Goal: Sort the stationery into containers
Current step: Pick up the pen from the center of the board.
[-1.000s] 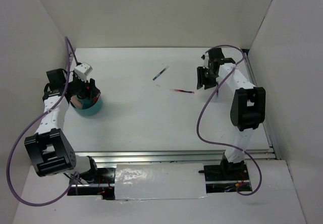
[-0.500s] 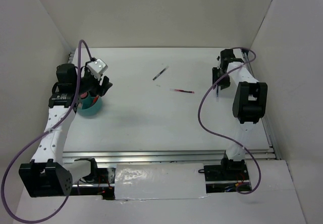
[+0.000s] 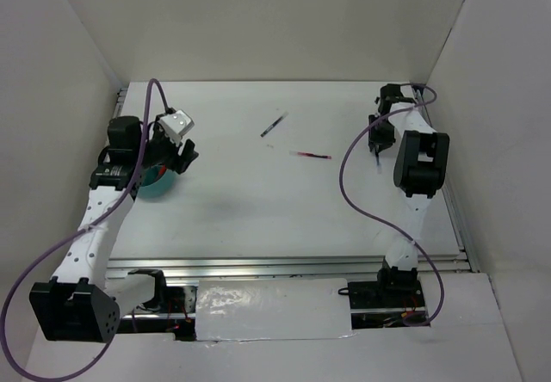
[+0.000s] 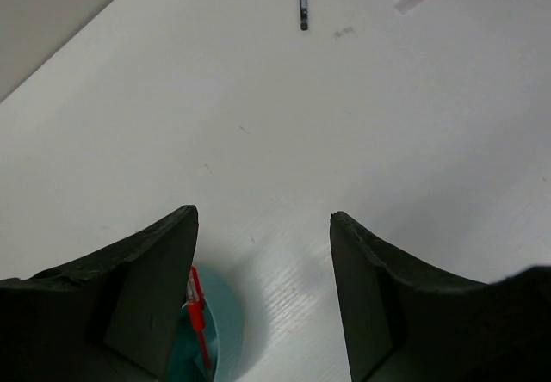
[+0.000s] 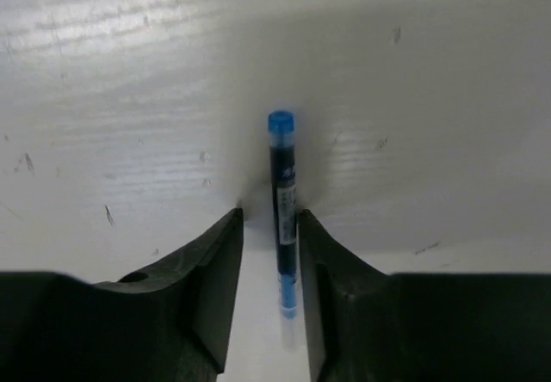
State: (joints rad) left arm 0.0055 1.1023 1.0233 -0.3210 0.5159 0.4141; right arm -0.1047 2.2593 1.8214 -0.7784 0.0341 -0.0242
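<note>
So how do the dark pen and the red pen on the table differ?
The dark pen is black and slants diagonally in the top view; the red pen lies almost level. The dark pen sits farther from the arm bases, the red pen nearer and more to the right. Both lie flat and loose on the table.

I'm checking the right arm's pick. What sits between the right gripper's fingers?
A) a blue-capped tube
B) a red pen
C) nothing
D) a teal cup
A: the right wrist view shows the blue-capped tube standing lengthwise inside the right gripper, between its two fingers.
</note>
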